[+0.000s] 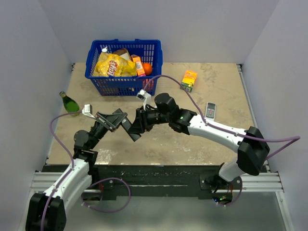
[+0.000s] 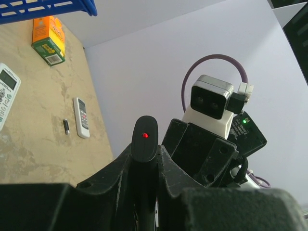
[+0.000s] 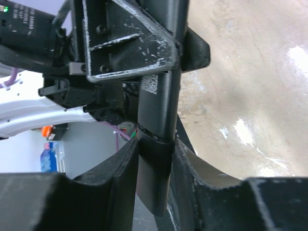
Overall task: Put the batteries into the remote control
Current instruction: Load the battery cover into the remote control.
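— Left of centre in the overhead view, what are the two hands doing?

— Meeting above the tabletop. The left hand is clamped on the black remote control. In its own wrist view the remote stands up between the fingers, with a red dot on its end.

— And the right hand?

— Its fingers lie on both sides of the same bar's other end, closing to grip the remote too. The remote is held by the left hand alone.

— Any battery in sight?

— One battery lies on the tabletop at the left of the left wrist view, just beside a small white remote. A white remote with a screen sits at that view's left edge, and a juice carton is at its upper left. Overhead, a blue basket of groceries stands at upper centre and a green bottle at the left.
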You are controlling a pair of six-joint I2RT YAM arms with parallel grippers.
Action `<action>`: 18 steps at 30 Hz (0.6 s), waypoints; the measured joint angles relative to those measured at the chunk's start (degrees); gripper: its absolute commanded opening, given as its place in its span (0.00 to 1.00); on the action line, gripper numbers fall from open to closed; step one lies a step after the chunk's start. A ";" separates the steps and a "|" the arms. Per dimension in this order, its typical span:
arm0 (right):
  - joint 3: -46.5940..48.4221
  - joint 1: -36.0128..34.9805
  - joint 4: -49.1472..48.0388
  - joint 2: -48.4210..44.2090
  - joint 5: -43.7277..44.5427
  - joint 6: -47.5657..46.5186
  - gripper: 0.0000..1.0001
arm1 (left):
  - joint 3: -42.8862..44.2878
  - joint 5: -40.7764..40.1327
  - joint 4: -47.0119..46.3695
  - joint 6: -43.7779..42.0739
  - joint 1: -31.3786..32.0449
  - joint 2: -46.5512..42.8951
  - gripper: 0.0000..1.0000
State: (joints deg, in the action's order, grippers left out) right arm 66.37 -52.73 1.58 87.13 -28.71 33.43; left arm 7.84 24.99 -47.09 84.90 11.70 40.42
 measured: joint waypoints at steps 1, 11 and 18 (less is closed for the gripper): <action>-0.31 0.13 -0.61 0.00 -0.61 0.22 0.31 | -0.22 0.00 -0.28 0.20 0.00 0.00 0.00; -2.38 1.38 -4.74 -0.09 -3.98 3.37 0.22 | -1.20 0.13 -3.43 1.53 0.00 0.00 0.00; -2.78 1.42 -6.12 -0.09 -4.26 4.17 0.21 | -1.20 0.11 -3.61 1.60 -0.04 -0.61 0.00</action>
State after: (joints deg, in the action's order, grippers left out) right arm 63.59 -51.31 -4.54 87.05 -32.97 37.60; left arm 6.63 25.10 -50.70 86.50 11.66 39.81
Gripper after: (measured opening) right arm 0.273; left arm 0.237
